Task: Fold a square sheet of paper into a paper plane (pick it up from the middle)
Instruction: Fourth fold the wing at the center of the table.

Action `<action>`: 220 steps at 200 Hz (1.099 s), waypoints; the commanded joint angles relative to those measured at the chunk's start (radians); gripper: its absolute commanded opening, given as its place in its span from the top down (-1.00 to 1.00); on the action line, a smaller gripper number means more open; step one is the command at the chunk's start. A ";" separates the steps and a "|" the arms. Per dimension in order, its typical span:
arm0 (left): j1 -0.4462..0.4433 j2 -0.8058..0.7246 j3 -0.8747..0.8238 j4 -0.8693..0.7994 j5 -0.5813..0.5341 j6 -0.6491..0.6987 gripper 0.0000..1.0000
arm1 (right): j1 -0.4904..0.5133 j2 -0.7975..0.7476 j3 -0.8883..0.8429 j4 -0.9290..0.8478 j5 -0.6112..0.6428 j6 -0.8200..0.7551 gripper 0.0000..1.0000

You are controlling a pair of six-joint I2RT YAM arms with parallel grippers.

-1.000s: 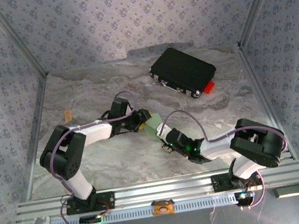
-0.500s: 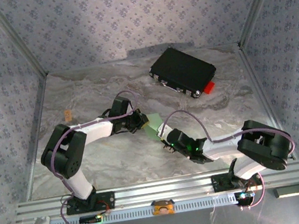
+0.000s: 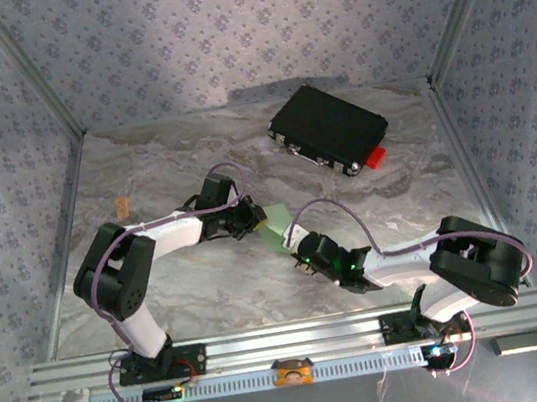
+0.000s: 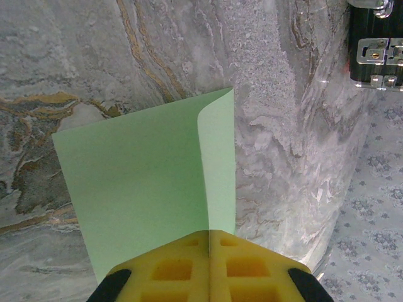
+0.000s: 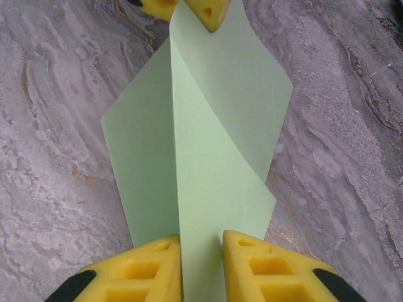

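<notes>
Whereas my left gripper (image 4: 209, 238) gaped 1 second ago, it now pinches the square sheet of paper (image 4: 145, 182) near the table (image 3: 144, 179) centre; my right gripper (image 5: 201, 244) has slackened, narrowly parted around it.

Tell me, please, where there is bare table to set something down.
Free: back-left marble between the left wall and the black case; the near patch between the left arm and the right arm; the right side from that arm to the red tab. Crowded: the centre, where the left gripper and the right gripper meet at the square sheet of paper.
</notes>
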 commanded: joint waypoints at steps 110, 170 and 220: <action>-0.005 -0.006 0.020 -0.004 0.026 0.009 0.87 | 0.008 0.028 0.041 -0.034 0.011 -0.007 0.72; -0.005 -0.007 0.024 -0.013 0.020 0.012 0.80 | 0.003 0.039 0.049 -0.045 0.002 0.015 0.82; -0.004 -0.079 -0.006 -0.039 -0.048 0.022 0.08 | -0.036 0.055 0.043 -0.008 -0.087 0.142 0.87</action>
